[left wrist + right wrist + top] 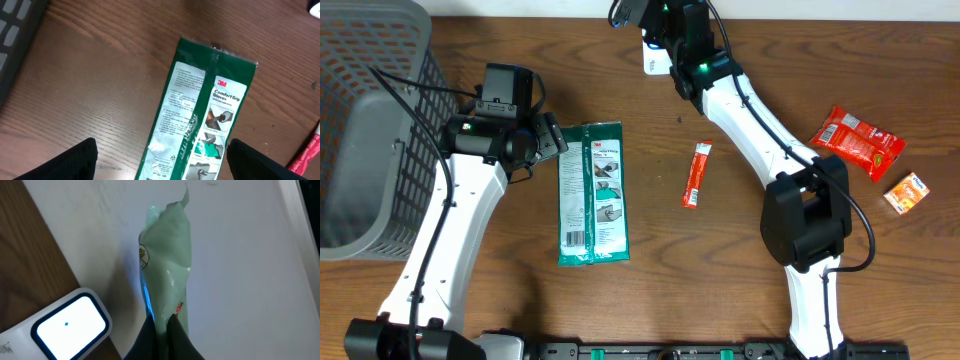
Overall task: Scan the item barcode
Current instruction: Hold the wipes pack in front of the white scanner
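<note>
the spread left gripper (162,162) hovers over the green 3m comfort grip gloves pack (592,195), while at the table's 12 o'clock the white barcode scanner (70,322) has a pale green packet (167,255) at its 2 o'clock, long axis pointing away from the nearer right gripper (160,326) pinching it.
</note>
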{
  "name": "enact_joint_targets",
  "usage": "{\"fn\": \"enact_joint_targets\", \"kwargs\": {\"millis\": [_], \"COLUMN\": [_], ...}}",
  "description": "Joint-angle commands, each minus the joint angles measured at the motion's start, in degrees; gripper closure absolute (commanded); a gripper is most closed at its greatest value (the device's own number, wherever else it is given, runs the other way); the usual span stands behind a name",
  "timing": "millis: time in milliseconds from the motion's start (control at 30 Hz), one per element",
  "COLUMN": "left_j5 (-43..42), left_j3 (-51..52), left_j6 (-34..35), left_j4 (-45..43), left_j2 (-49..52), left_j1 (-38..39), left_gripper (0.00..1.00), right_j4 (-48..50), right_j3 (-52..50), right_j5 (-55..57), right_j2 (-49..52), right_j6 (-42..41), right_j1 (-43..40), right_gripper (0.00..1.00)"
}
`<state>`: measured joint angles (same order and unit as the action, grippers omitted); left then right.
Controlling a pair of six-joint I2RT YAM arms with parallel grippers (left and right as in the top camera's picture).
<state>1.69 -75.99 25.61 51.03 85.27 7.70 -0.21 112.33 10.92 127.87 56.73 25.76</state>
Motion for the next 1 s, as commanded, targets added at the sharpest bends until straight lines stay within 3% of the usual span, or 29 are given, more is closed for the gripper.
{"fn": "enact_joint_targets", "kwargs": {"millis": [0,233,533,967], "left_j5": [0.52,0.5,0.5,0.5], "left_j3": [-0.33,-0.33,-0.33,-0.33], "left_j6": [-0.5,-0.5,-0.5,-0.5], "left_j4": [0.15,0.15,0.15,0.15], "left_j2": [0.13,0.13,0.13,0.13], "left_j1": [-0.2,-0.2,-0.2,-0.2], "left_gripper": [0.16,0.16,0.16,0.16], "right_j4": [-0.42,0.0,10.97,3.82], "right_j3": [0.48,0.44,0.44,0.42], "right_j5": [-3.15,-4.96,0.76,-5.29], "right_j2": [-0.24,3.54,12.9,13.94], "right_j6": [0.76,2.64,3.61,-2.62], "right_j1": [-1.11,-1.25,-1.25,-0.17], "right_gripper": [0.99,0.99,0.99,0.99]}}
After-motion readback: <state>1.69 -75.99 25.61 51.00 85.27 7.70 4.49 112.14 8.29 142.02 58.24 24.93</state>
